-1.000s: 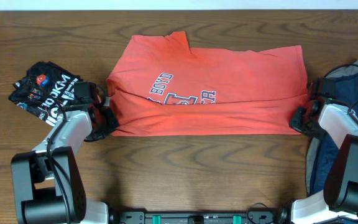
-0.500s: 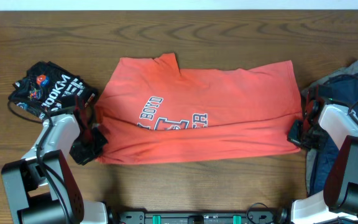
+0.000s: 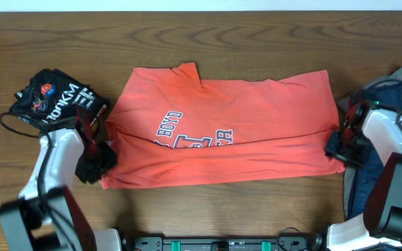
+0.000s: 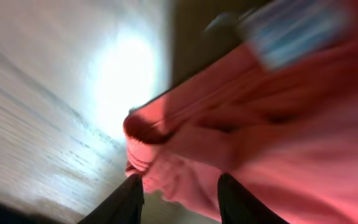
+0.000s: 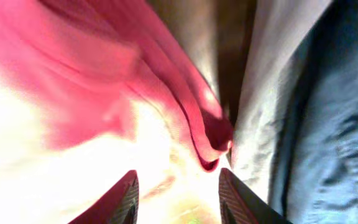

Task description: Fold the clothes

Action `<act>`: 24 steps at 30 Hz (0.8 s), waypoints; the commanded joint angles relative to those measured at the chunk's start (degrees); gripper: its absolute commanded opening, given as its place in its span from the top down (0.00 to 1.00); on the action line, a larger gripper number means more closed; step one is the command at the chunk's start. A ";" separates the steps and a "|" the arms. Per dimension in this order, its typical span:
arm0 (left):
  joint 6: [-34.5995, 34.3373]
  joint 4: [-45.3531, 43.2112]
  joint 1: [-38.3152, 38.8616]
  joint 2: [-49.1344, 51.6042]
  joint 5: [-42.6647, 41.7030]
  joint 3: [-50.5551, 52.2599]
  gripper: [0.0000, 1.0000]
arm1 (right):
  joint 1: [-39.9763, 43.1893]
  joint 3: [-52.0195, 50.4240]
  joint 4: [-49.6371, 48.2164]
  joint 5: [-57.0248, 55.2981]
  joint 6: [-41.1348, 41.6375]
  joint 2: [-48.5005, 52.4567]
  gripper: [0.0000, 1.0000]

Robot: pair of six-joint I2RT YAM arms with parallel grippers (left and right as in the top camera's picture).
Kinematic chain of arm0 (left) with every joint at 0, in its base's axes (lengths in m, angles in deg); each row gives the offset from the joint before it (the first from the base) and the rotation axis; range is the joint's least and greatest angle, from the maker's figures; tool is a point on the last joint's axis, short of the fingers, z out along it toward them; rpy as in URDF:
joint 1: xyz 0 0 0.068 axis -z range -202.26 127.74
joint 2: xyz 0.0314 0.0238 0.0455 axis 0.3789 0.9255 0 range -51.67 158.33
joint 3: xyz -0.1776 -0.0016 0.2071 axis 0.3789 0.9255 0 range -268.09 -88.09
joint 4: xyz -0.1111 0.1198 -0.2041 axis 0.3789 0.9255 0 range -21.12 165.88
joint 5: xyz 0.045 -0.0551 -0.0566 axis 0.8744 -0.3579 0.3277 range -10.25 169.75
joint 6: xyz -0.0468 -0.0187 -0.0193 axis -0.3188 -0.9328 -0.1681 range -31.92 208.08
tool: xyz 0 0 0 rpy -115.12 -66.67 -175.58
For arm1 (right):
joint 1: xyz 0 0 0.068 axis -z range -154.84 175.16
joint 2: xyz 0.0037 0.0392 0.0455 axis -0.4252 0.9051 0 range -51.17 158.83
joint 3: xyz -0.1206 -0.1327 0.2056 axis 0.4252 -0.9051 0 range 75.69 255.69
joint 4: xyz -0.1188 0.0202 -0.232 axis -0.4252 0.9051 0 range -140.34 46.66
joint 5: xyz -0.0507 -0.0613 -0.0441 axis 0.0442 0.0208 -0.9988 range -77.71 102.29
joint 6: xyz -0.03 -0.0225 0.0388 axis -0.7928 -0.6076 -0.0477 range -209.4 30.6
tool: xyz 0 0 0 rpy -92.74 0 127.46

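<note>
1. Coral-red T-shirt [image 3: 257, 118] lies mid tabletop [image 3: 208, 42], folded into a wide band, lettering up.
2. L jaws at shirt's left edge: parted, hem just beyond fingertips [image 4: 126, 199], not pinched.
3. R jaws at right edge: parted too, nothing gripped.
4. Black printed tee [image 3: 54, 101] far left; navy + grey clothes [image 3: 389, 97] far right.

Coral T-shirt [image 3: 264, 115] matt cloth; table [image 3: 222, 213] grained wood.

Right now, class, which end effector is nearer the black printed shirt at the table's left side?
Left. The left end effector is at the left edge of the coral-red T-shirt, close beside the black printed shirt; the right end effector is at the opposite edge.
</note>
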 commanded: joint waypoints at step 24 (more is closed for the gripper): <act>7.82 -5.22 32.65 2.95 -0.76 0.26 0.46 | 0.39 3.28 -0.22 5.88 -3.06 -3.50 0.53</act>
